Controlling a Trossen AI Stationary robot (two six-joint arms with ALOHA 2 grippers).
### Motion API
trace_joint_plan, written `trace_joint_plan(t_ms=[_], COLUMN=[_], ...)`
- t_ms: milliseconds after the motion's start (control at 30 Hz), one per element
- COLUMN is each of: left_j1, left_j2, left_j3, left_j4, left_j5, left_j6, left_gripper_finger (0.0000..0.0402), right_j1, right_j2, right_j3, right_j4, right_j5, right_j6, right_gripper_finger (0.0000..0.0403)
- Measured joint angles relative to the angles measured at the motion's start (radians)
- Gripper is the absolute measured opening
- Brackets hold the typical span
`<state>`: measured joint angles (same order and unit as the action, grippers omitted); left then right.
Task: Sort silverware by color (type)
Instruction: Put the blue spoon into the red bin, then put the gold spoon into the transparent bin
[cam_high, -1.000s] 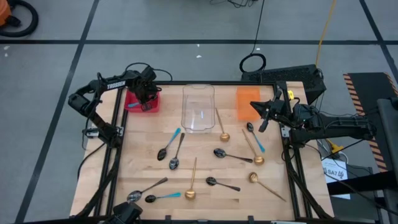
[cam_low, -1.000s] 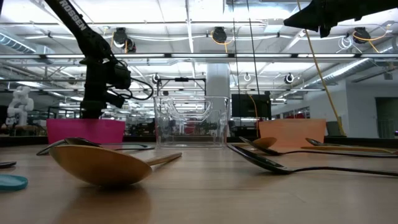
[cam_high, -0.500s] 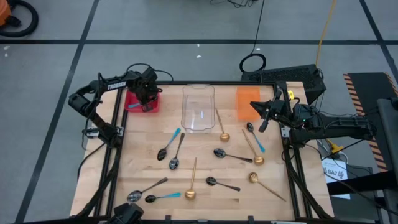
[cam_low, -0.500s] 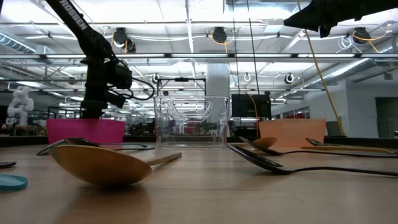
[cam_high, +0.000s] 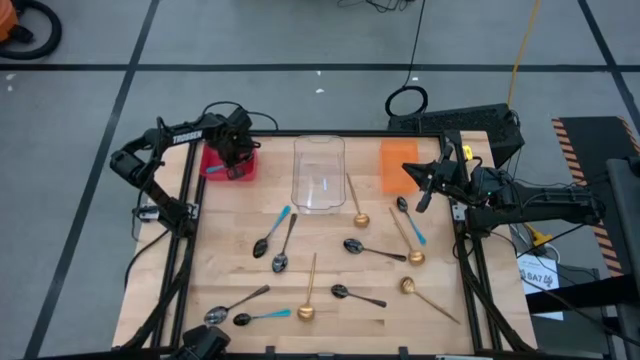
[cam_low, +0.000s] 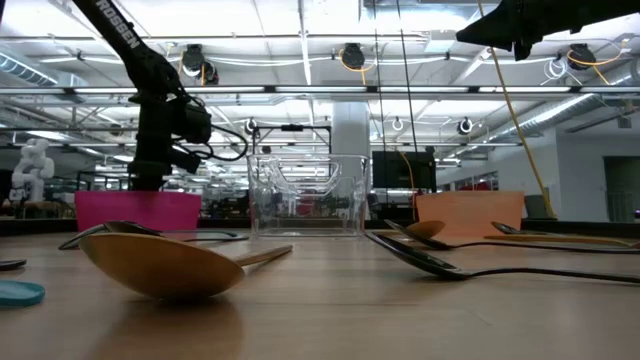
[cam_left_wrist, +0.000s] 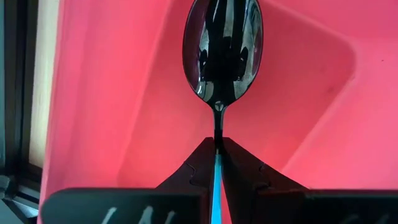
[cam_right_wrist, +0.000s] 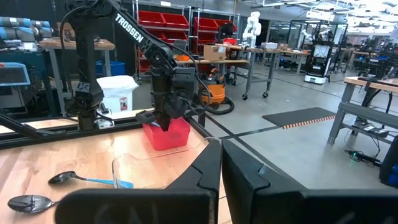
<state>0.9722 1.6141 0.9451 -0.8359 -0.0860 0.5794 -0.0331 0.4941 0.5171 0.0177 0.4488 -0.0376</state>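
Since the left claw (cam_left_wrist: 217, 152) is pinched tight on the blue-handled spoon (cam_left_wrist: 222, 53), bowl hanging just past its tips inside the red bin (cam_left_wrist: 298, 81), I'd guess that bin's for blue-handled ones, while the right claw (cam_right_wrist: 221, 163) idles closed and empty.

Left gripper (cam_left_wrist: 217, 163) points down, clamped tight; right gripper (cam_high: 424, 192) hovers high with fingers together
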Motion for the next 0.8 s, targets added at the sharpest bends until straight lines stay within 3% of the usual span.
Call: trace_joint_plan(t_ms=[267, 600, 800], left_j1=[0.0, 0.0, -0.005], left_j2=[0.0, 0.0, -0.01], left_j3=[0.0, 0.0, 0.049], left_j4=[0.006, 0.029, -0.044], left_j5=[0.0, 0.008, -0.008], left_j6=[-0.032, -0.036, -0.049], left_gripper_finger=[0.003, 0.0102, 0.011], right_j1=[0.0, 0.0, 0.0], right_j2=[0.0, 0.0, 0.0], right_j3=[0.0, 0.0, 0.0], right_j4=[0.0, 0.0, 0.012], right_j5=[0.0, 0.0, -0.003], right_j6=[0.0, 0.0, 0.022], right_gripper_finger=[0.0011, 0.0011, 0.0011])
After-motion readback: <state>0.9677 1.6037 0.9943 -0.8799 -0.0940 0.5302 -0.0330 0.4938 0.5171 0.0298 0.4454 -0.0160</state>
